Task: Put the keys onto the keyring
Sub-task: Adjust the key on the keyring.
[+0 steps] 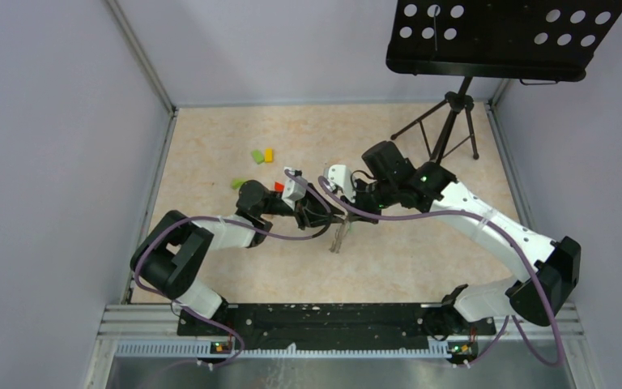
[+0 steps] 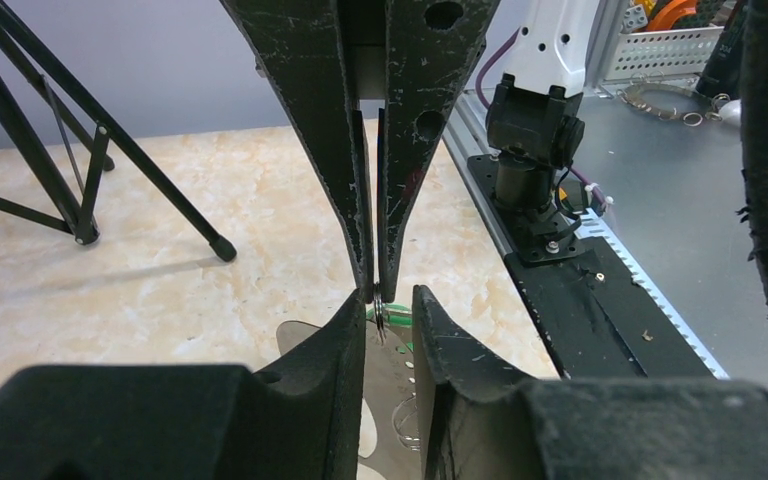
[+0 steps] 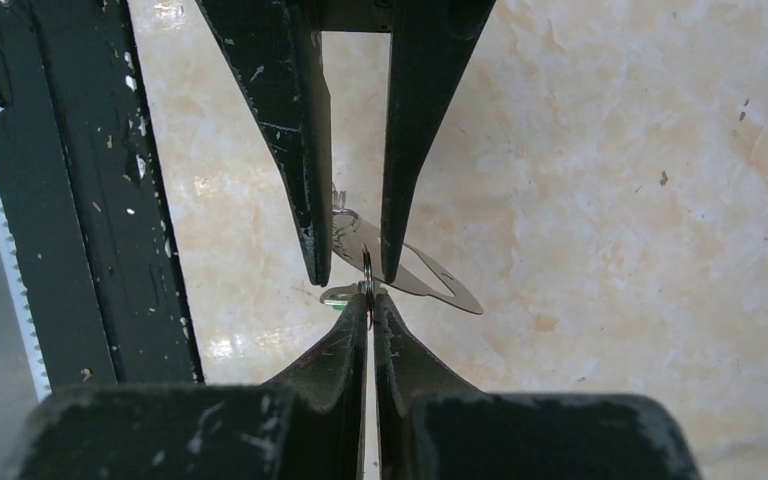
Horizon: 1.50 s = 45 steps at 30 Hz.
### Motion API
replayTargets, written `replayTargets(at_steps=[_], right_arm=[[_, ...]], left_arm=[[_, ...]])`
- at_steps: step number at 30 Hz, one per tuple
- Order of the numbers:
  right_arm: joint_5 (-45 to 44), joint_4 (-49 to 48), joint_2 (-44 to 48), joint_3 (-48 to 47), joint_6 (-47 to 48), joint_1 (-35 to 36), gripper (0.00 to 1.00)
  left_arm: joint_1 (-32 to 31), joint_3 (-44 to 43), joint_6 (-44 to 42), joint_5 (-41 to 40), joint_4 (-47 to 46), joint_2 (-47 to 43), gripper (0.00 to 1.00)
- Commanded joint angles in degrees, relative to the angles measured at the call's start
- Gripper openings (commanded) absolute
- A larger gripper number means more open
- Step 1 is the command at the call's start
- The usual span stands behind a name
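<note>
My right gripper (image 3: 369, 300) is pinched tight. Its two fingertips meet on the keyring (image 3: 367, 265), a thin wire loop seen edge-on and standing up out of the pinch. My left gripper (image 3: 352, 272) faces it tip to tip from the other side, jaws partly apart, one finger on either side of that loop. I cannot see either pad pressing on anything, so it grips nothing I can make out. The keys (image 3: 432, 283) hang at the ring between the two sets of fingertips — a flat silver blade pokes out sideways past my left fingers, and the green tag (image 2: 392, 312) sits just beside the pinch. All of it is over the beige marbled table (image 3: 610, 180), near its middle — in the overhead view the keys dangle just below where my two grippers meet.
</note>
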<state>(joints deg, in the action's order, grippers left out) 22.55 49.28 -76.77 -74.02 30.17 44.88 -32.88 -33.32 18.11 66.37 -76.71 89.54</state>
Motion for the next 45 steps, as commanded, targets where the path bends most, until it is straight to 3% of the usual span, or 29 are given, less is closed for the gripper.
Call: replayTargets(at_steps=[1, 6, 28, 36, 41, 45], right_arm=[[1.1, -2.0, 0.3, -1.8, -0.7, 0.7, 0.0], [1.3, -2.0, 0.4, -1.6, -0.7, 0.7, 0.0], [1.4, -2.4, 0.4, -1.1, -0.9, 0.7, 0.0], [1.7, -2.4, 0.3, -1.2, -0.9, 0.7, 0.0], [1.8, -2.4, 0.5, -1.4, -1.0, 0.6, 0.0], [1.7, -2.9, 1.0, -1.4, -1.3, 0.6, 0.0]], left_arm=[[-0.4, -0.9, 0.3, -0.1, -1.7, 0.8, 0.25], [-0.5, -1.2, 0.4, 0.1, -1.7, 0.9, 0.2], [-0.9, -1.7, 2.8, 0.7, -4.1, 1.8, 0.15], [-0.9, -1.8, 3.4, 0.9, -4.6, 2.0, 0.09], [-0.9, -1.8, 3.9, 1.4, -4.6, 2.3, 0.0], [-0.9, -1.3, 4.1, 2.1, -5.0, 2.2, 0.0]])
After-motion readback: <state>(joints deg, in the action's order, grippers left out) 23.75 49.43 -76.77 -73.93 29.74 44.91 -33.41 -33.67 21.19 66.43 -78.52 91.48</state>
